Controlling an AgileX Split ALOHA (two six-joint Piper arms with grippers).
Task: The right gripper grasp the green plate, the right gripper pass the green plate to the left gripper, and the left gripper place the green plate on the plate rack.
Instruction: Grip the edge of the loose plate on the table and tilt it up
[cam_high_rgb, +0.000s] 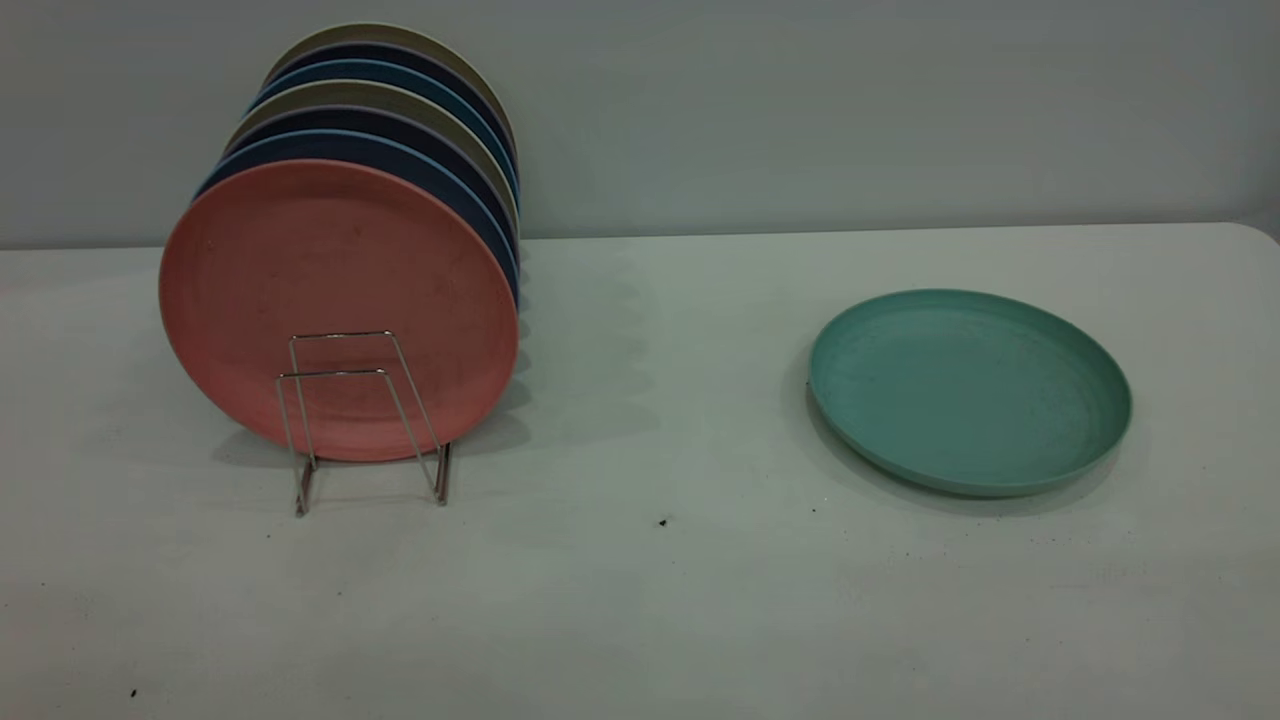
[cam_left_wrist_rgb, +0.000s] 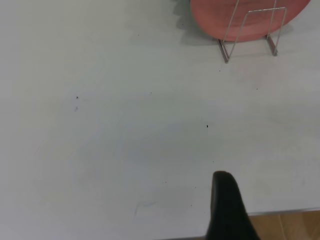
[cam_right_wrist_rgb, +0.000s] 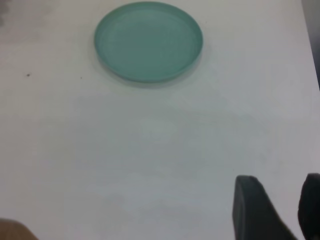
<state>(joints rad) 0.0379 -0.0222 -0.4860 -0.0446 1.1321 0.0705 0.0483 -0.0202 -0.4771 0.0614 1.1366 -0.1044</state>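
The green plate (cam_high_rgb: 968, 390) lies flat on the white table, right of centre; it also shows in the right wrist view (cam_right_wrist_rgb: 148, 41). The plate rack (cam_high_rgb: 360, 420) stands at the left, holding several upright plates, with a salmon-pink plate (cam_high_rgb: 340, 300) at the front. Neither gripper shows in the exterior view. My right gripper (cam_right_wrist_rgb: 280, 192) is open and empty, hovering over bare table well short of the green plate. My left gripper (cam_left_wrist_rgb: 227, 210) shows only in part near the table's front edge, far from the rack (cam_left_wrist_rgb: 250, 30) and the pink plate (cam_left_wrist_rgb: 240, 15).
Behind the pink plate stand blue, dark navy and beige plates (cam_high_rgb: 400, 150). The table (cam_high_rgb: 640, 600) ends at a grey wall behind. A wooden strip (cam_left_wrist_rgb: 285, 225) shows past the table's edge in the left wrist view.
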